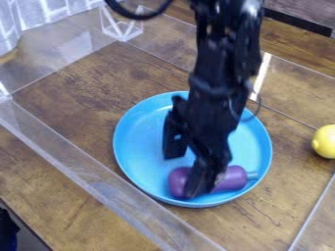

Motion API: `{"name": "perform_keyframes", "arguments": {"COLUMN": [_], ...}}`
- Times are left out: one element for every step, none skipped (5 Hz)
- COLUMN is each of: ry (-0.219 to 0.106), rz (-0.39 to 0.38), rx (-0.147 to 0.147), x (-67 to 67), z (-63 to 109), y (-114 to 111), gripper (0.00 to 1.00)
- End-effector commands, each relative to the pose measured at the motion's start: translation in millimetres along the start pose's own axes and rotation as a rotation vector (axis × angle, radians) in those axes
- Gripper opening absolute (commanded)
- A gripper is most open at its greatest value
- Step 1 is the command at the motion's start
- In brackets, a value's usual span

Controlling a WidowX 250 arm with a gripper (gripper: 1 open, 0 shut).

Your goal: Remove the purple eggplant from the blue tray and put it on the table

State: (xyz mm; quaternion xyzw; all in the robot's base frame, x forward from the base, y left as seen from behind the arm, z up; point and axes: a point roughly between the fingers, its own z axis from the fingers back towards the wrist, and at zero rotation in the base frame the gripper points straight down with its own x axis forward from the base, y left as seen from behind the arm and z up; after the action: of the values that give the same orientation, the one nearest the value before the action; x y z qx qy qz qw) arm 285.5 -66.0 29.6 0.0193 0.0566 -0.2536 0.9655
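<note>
With the hand (194,165) spread wide and empty over the purple eggplant (225,177) lying at the near edge of the blue tray (144,132), the grasp wants centring — fingers straddling the fat body, not the slippery narrow stem — before closing.

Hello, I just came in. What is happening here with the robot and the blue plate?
One robot arm has its gripper low over the blue tray, jaws open, right at the purple eggplant. One finger covers part of the eggplant, which lies in the tray near its front rim, not yet lifted. Whether the fingers touch it cannot be told. A yellow lemon sits apart on the wooden table, at the right edge.
</note>
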Motion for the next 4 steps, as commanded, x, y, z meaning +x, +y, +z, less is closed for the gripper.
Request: {"name": "perform_keyframes", "arguments": {"ry": [-0.046,-0.055,-0.07,-0.086], "rz": [-0.019,-0.016,-0.011,-0.005], "rx": [0.012,0.008,-0.005,-0.018], "x": [9.1,11.4,13.2,15.0], "z": [2.8,2.8,5.8,9.1], "y": [-1.2,1.0,1.4,1.6], "gripper": [1.0,0.0,0.0,0.0]}}
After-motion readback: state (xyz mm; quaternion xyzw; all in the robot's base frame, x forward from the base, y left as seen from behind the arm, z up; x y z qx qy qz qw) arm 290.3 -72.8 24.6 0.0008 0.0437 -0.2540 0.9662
